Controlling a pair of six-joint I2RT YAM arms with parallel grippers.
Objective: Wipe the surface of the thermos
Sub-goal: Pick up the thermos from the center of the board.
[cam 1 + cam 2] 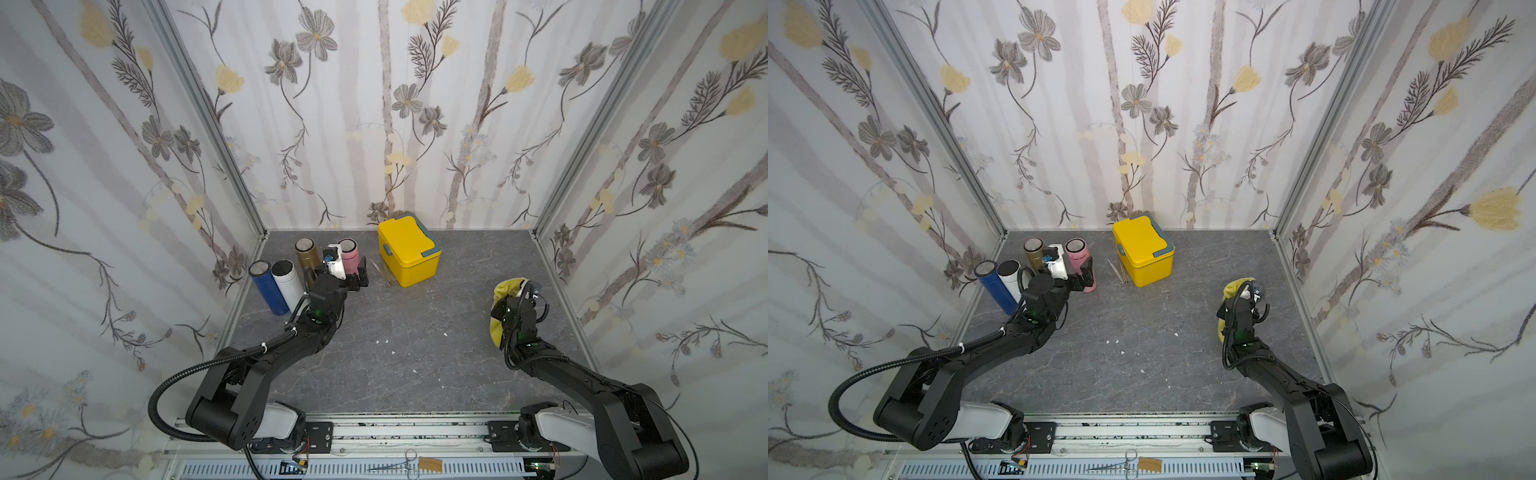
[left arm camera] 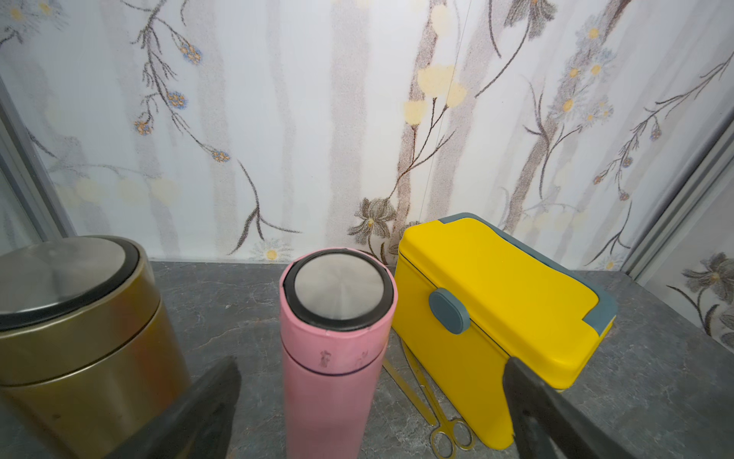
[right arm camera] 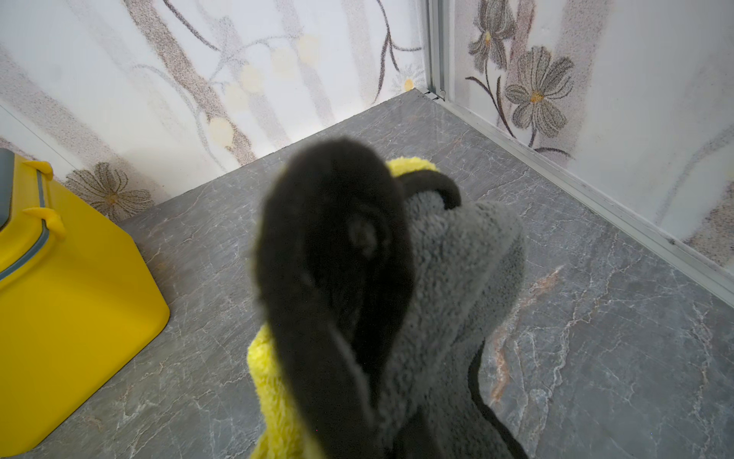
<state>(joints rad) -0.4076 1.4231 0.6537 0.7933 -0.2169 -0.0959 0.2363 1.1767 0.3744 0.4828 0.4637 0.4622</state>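
Observation:
A pink thermos (image 1: pixel 350 257) (image 1: pixel 1077 254) (image 2: pixel 331 389) with a steel cap stands upright at the back left of the table. My left gripper (image 1: pixel 354 276) (image 1: pixel 1083 277) (image 2: pixel 371 409) is open, with one finger on each side of the thermos. Both fingers stay apart from it in the left wrist view. My right gripper (image 1: pixel 516 292) (image 3: pixel 393 190) hovers at the right side and is shut on a yellow and grey cloth (image 1: pixel 501 290) (image 1: pixel 1233 287) (image 3: pixel 456 278). The cloth drapes over its fingertips and hides them.
A bronze thermos (image 1: pixel 306 254) (image 2: pixel 79 337), a white thermos (image 1: pixel 289 283) and a blue thermos (image 1: pixel 269 291) stand left of the pink one. A yellow box (image 1: pixel 409 254) (image 2: pixel 496 318) sits to its right, with gold scissors (image 1: pixel 384 274) (image 2: pixel 437 413) between them. Walls enclose three sides.

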